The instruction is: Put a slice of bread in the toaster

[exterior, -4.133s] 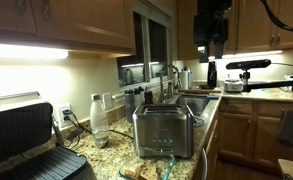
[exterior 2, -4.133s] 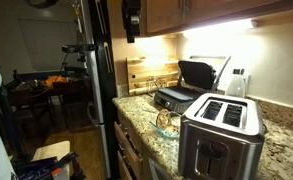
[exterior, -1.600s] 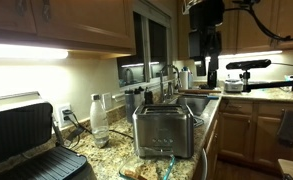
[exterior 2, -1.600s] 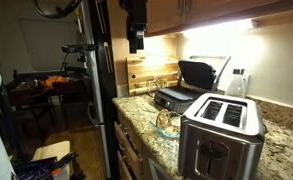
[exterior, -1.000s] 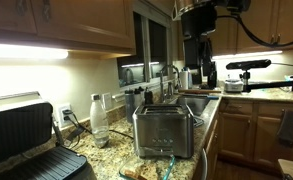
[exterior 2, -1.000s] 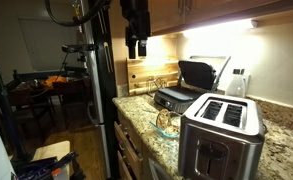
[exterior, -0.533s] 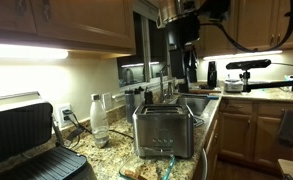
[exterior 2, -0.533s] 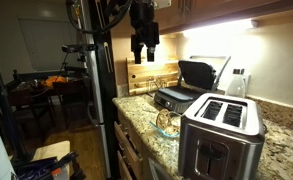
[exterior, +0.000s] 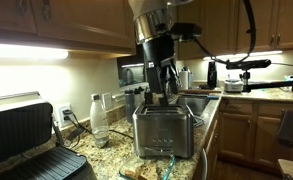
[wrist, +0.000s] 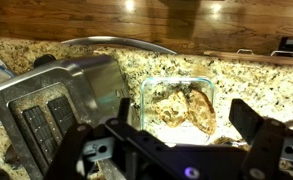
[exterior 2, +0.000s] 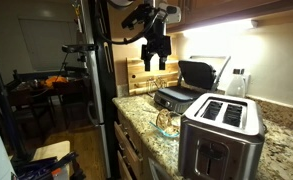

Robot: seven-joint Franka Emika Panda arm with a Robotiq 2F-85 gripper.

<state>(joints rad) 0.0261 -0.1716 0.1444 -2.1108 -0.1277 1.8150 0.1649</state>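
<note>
The brushed steel toaster point(exterior: 164, 130) stands on the granite counter with two empty top slots; it also shows in an exterior view point(exterior 2: 222, 136) and at the left of the wrist view point(wrist: 54, 108). Tan-brown bread slices point(wrist: 189, 107) lie in a clear glass container point(wrist: 146, 98) beside the toaster. That container also shows in an exterior view point(exterior 2: 168, 124). My gripper point(wrist: 181, 125) is open and empty. It hangs in the air above the container, apart from it, and shows in both exterior views point(exterior: 159, 88) point(exterior 2: 157, 62).
A black hinged grill press point(exterior 2: 189, 84) stands behind the container and also shows in an exterior view point(exterior: 21, 140). A clear bottle point(exterior: 99, 120) stands by the wall. A sink point(exterior: 198, 101) lies beyond the toaster. A dark refrigerator point(exterior 2: 94, 90) borders the counter's end.
The arm has swung from high near the cabinets down and across toward the toaster and container. The gripper stays open and empty. The toaster and bread have not moved.
</note>
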